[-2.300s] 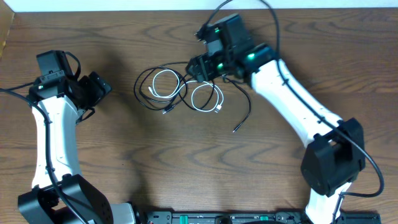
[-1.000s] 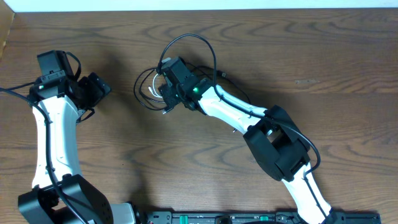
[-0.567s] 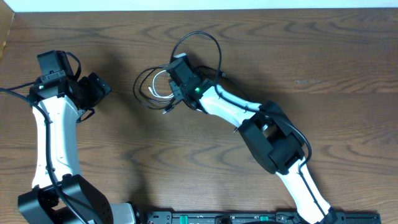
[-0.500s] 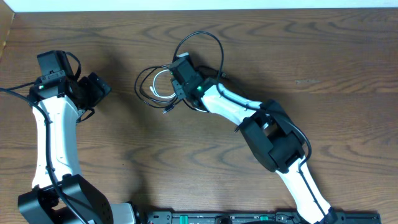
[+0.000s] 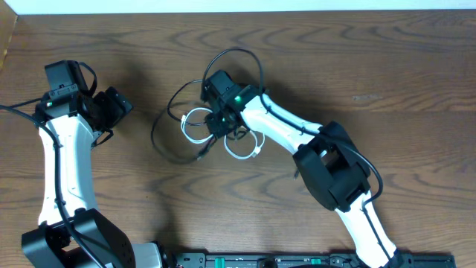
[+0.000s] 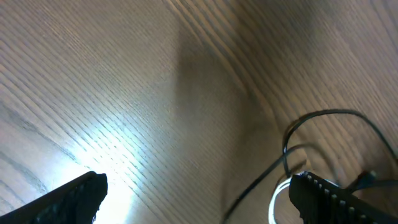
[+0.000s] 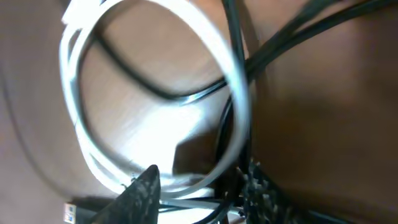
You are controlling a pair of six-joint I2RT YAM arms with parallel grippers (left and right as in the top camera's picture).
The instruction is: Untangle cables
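Cables (image 5: 195, 125) lie mid-counter (image 5: 387, 67), still a crossed heap: white cable (image 7: 238, 87) loops through black cable (image 7: 283, 40), nothing freed yet. Right hand (image 5: 223, 120) sits on the heap, strands between its part-closed fingers; whether it grips, cannot tell. Left hand (image 5: 119, 106) is wide, empty, well apart. Since half a second ago the black loop has spread wider and a second white loop is uncovered.

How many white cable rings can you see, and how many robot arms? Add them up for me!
White cable rings: 2, the left ring and the right ring
Robot arms: 2, the left arm and the right arm
Total: 4
The black cable is too tangled with them to count.
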